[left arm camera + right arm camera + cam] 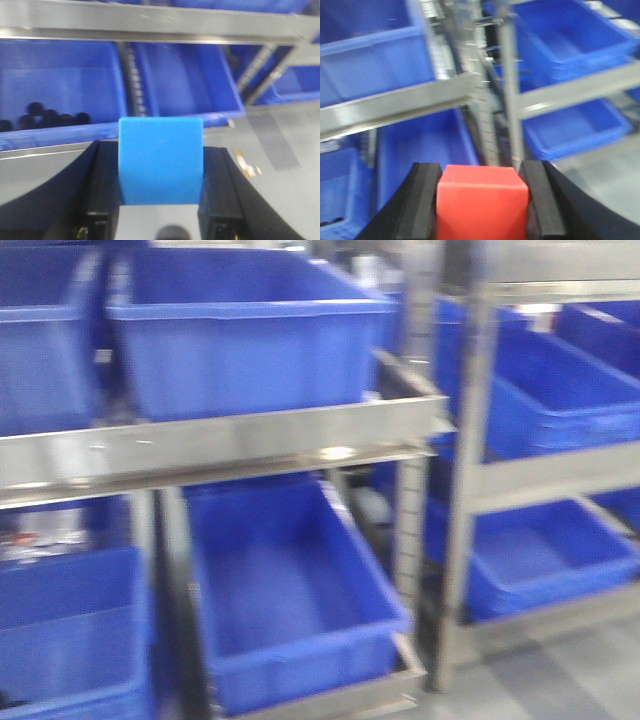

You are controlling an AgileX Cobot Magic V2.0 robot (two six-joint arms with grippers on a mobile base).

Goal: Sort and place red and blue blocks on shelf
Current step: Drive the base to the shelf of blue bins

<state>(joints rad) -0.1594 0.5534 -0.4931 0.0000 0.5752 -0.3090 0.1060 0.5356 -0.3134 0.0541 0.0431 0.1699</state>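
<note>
Left fingers (pixel 106 185) were clamped on the blue block (pixel 161 160), one black pad on each side, with the cube poking up past the tips. Same deal on the other arm: right fingers (pixel 426 200) squeezed snug around the red block (pixel 481 202). So neither cube was on the shelf (pixel 220 445) yet; both were held up in the air in front of it.

Past the blue block, the left wrist cam showed a steel rail (pixel 150 22) running across the top. Under it sat two big blue bins side by side, with a roller track (pixel 131 75) between them. The bin toward the left edge (pixel 55 85) had a bunch of small dark round things (pixel 47 119) along its near wall, and I honestly couldn't tell what they were. Grey floor (pixel 285 145) showed at the lower right.

Past the red block it was pretty blurry. A flat rail slanted across, bins sat above and below it, and a steel upright (pixel 512 100) stood just beyond the cube.

The front cam had the same rack head-on. An upper bin (pixel 250 350) sat just behind the front rail, a lower bin (pixel 290 590) was under it, and more bins filled the bay to the right.
</note>
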